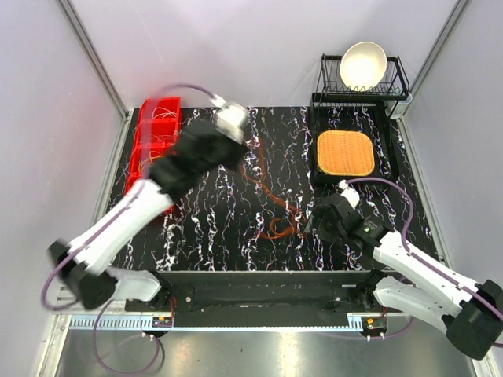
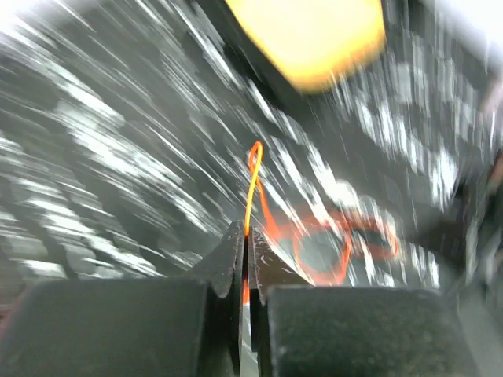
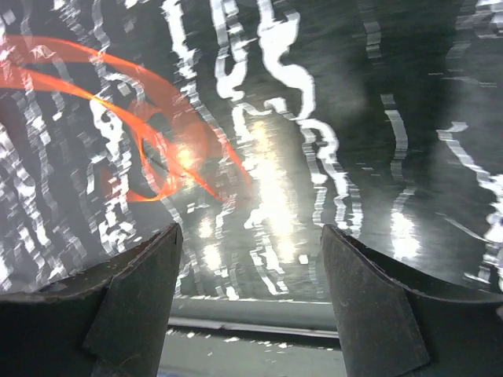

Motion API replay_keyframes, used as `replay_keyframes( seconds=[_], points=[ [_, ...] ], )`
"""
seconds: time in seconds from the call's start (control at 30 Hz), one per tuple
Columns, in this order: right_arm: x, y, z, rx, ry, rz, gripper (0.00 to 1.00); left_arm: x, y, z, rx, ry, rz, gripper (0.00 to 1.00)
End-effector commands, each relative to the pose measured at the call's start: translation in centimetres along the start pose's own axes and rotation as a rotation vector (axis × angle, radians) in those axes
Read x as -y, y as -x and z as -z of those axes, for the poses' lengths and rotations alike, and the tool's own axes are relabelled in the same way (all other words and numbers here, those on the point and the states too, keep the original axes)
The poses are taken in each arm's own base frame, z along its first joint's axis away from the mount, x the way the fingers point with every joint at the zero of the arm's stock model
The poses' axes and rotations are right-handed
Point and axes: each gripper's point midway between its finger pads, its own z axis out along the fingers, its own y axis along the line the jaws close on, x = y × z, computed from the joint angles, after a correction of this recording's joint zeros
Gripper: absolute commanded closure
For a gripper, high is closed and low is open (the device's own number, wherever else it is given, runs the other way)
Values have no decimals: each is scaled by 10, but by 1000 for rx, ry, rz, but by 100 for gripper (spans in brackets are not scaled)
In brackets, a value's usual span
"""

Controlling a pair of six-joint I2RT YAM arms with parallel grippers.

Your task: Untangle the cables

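Left of the cables (image 1: 277, 210) the marbled surface (image 1: 212, 232) lies bare up to the red bins (image 1: 157, 133), though the left arm (image 1: 134, 216) crosses above it. Just right of the cables hovers the right hand (image 3: 251, 229), spread wide. Behind and right of the cables, an orange mat (image 1: 346, 151) and a dish rack (image 1: 397, 82) block the corner.

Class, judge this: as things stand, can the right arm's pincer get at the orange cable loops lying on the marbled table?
Probably yes. The right pincer is open, and the orange cable loops lie just ahead to its left, with nothing between.
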Motion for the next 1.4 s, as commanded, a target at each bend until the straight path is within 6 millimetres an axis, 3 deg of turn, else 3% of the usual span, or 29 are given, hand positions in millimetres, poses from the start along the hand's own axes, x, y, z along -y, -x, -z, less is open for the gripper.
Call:
replay_keyframes(
  seconds=[0.0,0.1,0.23,0.33,0.47,0.5,0.7,0.87,0.97,1.13,1.37],
  points=[
    [-37,5,-2,-10,152,22,24,-27,72,79,202,87,-14,100],
    [-53,1,-4,-32,228,42,24,-29,68,81,181,81,-27,100],
    [-62,-3,-9,-60,261,60,24,-29,31,67,93,70,15,100],
    [-64,-8,-14,-80,271,77,24,-24,16,63,98,43,46,100],
    [-63,-13,-22,-99,263,89,24,-43,17,65,96,140,52,100],
    [-61,-16,-26,-106,254,92,24,-58,21,68,99,199,58,100],
    [-57,-29,-43,-128,264,103,25,-96,53,85,141,318,66,100],
    [-47,-40,-60,-141,242,116,24,-135,101,119,236,443,65,100],
    [-50,-40,-62,-141,256,122,25,-154,129,140,295,504,53,100],
    [-51,-41,-67,-144,256,126,25,-173,168,181,396,584,65,100],
    [-51,-43,-68,-145,266,131,25,-189,184,237,514,735,75,100]
  ],
)
